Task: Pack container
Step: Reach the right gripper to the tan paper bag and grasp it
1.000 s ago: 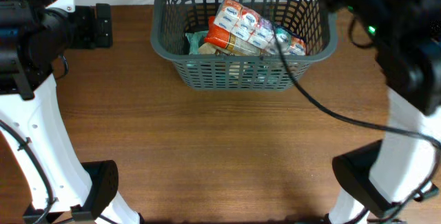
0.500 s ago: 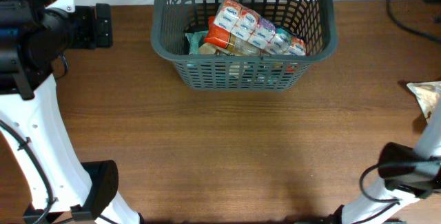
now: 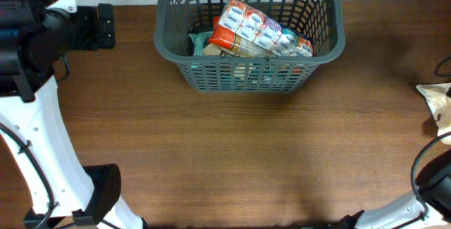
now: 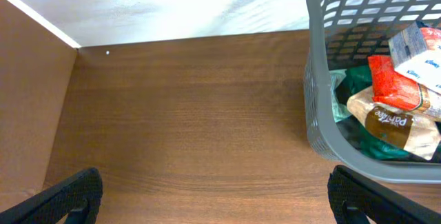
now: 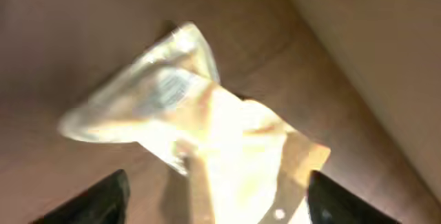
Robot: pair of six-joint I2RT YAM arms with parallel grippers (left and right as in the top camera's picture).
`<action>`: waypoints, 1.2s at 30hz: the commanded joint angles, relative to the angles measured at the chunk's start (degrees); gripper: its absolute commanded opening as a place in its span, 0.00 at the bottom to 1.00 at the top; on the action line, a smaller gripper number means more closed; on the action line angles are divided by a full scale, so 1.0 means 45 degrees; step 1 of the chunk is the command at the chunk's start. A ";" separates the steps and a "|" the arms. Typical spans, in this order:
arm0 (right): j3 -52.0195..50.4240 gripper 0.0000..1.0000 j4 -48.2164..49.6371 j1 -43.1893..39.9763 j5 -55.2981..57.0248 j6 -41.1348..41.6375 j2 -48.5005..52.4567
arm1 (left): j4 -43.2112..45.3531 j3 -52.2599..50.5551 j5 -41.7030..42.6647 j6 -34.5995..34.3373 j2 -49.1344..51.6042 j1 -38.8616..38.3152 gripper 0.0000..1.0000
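The dark grey slotted container (image 3: 320,49) stands at the back middle of the table, holding several snack packets (image 3: 254,32). It also shows in the left wrist view (image 4: 318,124) at the right. My left gripper (image 4: 217,196) is open and empty over bare table left of the container. My right gripper (image 5: 213,196) is open above a pale crinkled packet (image 5: 207,127) that lies on the table. That packet shows at the table's right edge in the overhead view (image 3: 438,101). The right gripper itself is out of the overhead view.
The left arm's dark wrist (image 3: 42,35) sits at the back left. A black joint of the left arm shows at the front left. A table edge or wall (image 5: 372,52) runs along the right of the packet.
The right arm has swung from over the container out to the right edge of the table, uncovering the pale packet there. The left arm has not moved.
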 commanded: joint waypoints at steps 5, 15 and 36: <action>-0.1073 0.83 0.0821 -0.0437 -0.0015 -0.3177 0.0029 | 0.0000 -0.0015 -0.0044 -0.0160 -0.0044 0.0039 0.99; -0.1088 0.83 0.0427 -0.0432 0.0476 -0.3580 0.1467 | 0.0000 -0.0015 -0.0044 -0.0160 -0.0044 0.0039 0.99; -0.1010 0.05 0.0899 -0.0384 0.0597 -0.1622 0.3759 | -0.0005 -0.0015 -0.0044 -0.0160 -0.0044 0.0039 0.99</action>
